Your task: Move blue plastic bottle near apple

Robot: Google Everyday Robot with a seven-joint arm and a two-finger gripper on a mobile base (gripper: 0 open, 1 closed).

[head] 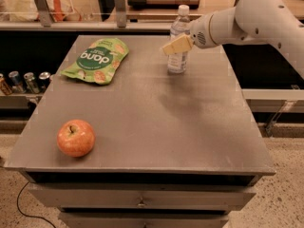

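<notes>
standing upright, blue plastic bottle [176, 63], jaws across its upper half, not yet gripping it

Tally from my station: one of each on the table, cans on the side shelf.

On the one table [156, 113] I count one blue plastic bottle [177, 61], one apple [76, 137] and one green snack bag [96, 60], three loose items in all. I have one arm [256, 18] in view, carrying one gripper [172, 46], which is up against the bottle at the table's far side. On the shelf to the left I count three cans [31, 82] for certain; a fourth shape at the picture's edge I cannot make out.
</notes>
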